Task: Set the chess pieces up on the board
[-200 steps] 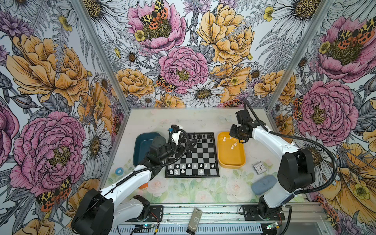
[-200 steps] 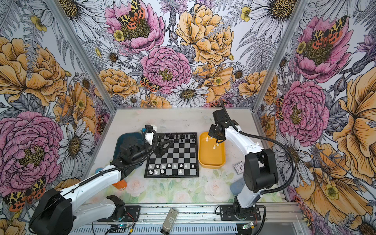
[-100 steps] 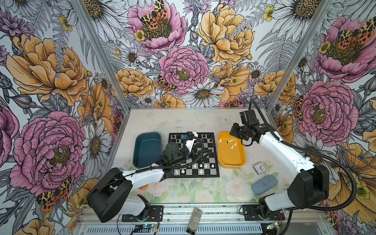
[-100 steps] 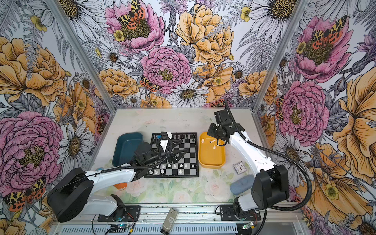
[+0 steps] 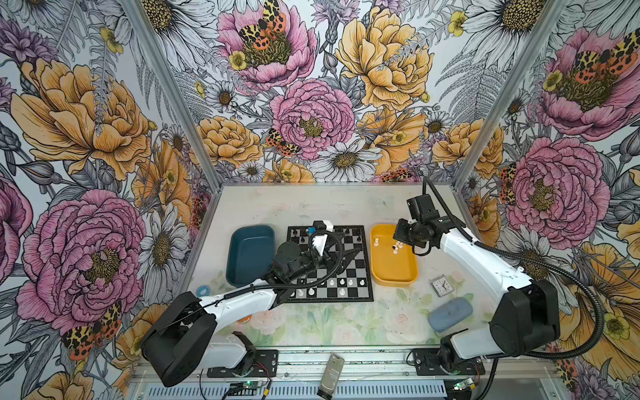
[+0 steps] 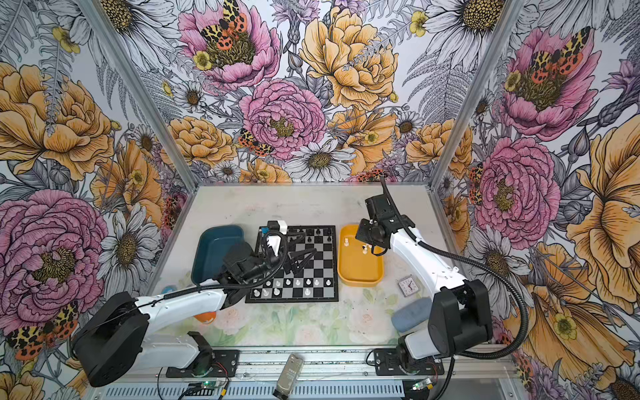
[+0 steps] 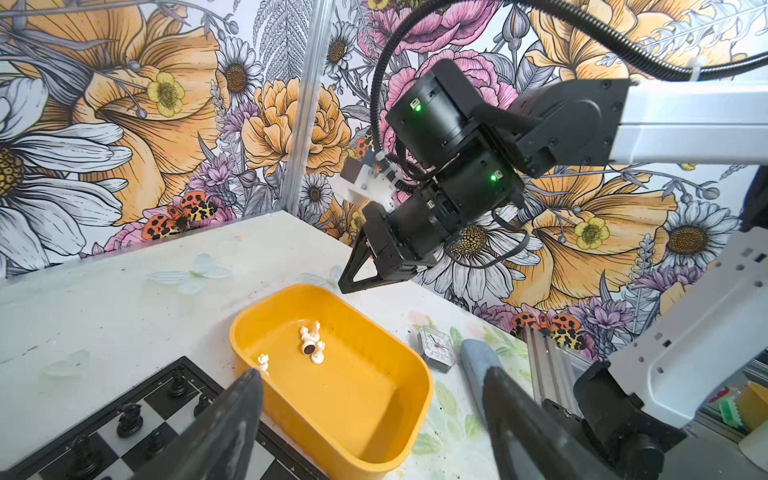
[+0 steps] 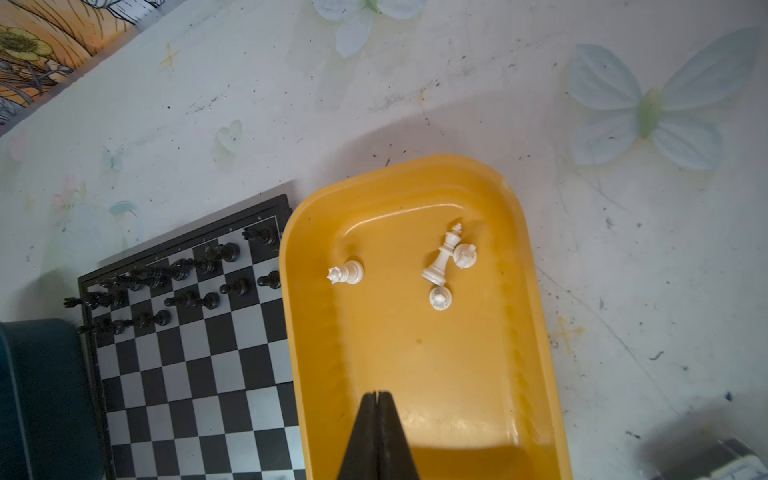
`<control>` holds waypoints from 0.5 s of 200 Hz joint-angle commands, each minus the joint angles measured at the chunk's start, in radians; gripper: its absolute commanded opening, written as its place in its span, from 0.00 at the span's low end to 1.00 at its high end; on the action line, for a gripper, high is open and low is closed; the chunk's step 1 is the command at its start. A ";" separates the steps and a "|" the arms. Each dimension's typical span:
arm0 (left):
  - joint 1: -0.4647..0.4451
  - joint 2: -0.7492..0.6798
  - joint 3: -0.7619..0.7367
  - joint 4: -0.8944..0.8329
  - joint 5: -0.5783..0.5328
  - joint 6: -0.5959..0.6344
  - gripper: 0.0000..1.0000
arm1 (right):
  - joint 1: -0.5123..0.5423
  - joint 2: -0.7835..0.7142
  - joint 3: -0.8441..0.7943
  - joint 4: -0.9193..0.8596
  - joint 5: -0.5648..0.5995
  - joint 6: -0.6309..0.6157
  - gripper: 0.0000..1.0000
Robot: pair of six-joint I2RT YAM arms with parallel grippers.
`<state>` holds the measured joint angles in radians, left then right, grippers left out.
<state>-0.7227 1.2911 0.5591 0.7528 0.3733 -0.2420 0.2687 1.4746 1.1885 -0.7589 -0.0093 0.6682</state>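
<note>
The board lies mid-table. White chess pieces stand in its two near rows, and black ones in its far rows. More white pieces lie and stand at the far end of the yellow tray, right of the board. My left gripper hangs open and empty over the middle of the board, pointing toward the tray. My right gripper is shut on nothing above the tray, short of the white pieces.
A dark teal tray sits left of the board. A small clock and a blue-grey oblong block lie near the right arm's base. An orange thing and a blue ring sit by the left arm.
My left arm swung right from the board's left edge to over its middle, staying open. My right gripper closed empty and drew back a little over the tray.
</note>
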 commanded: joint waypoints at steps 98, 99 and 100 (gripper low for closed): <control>0.102 -0.018 0.125 -0.189 0.006 0.073 0.84 | -0.020 0.290 0.178 -0.034 0.126 0.014 0.21; 0.103 -0.017 0.127 -0.190 0.008 0.072 0.84 | -0.020 0.290 0.177 -0.034 0.125 0.015 0.21; 0.104 -0.017 0.128 -0.191 0.008 0.072 0.84 | -0.021 0.292 0.178 -0.033 0.125 0.015 0.21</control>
<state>-0.6418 1.2827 0.6403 0.5838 0.3473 -0.1825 0.2573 1.7409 1.3369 -0.7769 0.0803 0.6662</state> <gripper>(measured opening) 0.838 0.202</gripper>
